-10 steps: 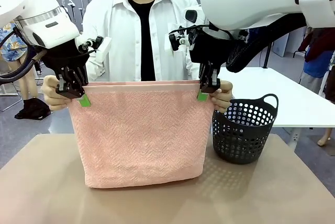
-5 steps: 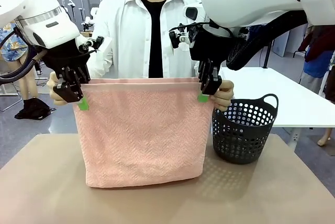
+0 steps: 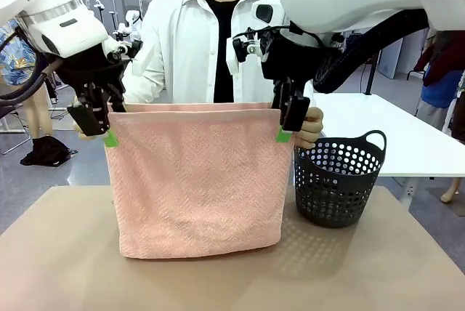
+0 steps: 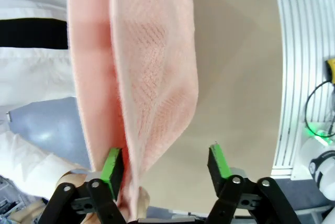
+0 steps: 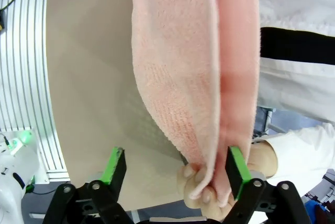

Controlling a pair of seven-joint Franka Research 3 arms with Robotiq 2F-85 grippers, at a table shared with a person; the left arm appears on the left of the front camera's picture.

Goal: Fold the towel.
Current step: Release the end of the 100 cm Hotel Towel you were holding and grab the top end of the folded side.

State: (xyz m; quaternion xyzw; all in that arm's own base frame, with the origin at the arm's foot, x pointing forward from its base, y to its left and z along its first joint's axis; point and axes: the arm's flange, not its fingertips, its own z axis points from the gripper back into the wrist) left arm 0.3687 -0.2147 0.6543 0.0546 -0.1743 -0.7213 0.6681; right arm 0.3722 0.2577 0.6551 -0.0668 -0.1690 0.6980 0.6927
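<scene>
The salmon-pink towel [image 3: 196,180] hangs doubled over, its lower fold resting on the tan table [image 3: 58,267]. A person behind it pinches both top corners, one hand [image 3: 311,126] showing at the right corner. My left gripper [image 3: 98,129] stands open at the towel's top left corner, and in its wrist view the towel [image 4: 152,77] edge passes between the spread green pads [image 4: 112,164] next to the person's hand [image 4: 78,179]. My right gripper [image 3: 287,129] is open at the top right corner, with the towel [image 5: 183,51] and the person's fingers [image 5: 201,185] between its pads [image 5: 235,166].
A dark perforated plastic basket [image 3: 340,184] stands on the table just right of the towel. A white table [image 3: 407,136] lies behind it at the right. The person in a white shirt stands at the far edge.
Both grippers have opened and let go of the towel's top corners, which the person's hands now hold. The top edge has risen a little.
</scene>
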